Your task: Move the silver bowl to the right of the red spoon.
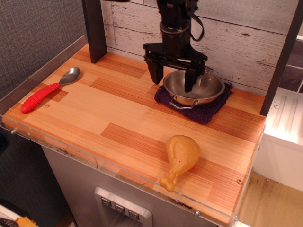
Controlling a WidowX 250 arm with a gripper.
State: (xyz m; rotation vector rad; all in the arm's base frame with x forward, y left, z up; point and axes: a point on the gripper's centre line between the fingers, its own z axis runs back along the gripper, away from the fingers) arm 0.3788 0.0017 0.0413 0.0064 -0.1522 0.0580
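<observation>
Sitting under claw: silver bowl

Tabletop with non-task items.
Purple cloth near the rear wall; toy drumstick near the front edge.

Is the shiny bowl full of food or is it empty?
Empty, as far as shows. The silver bowl sits upright on the purple cloth, bare metal inside; the open gripper hides part of it.
</observation>
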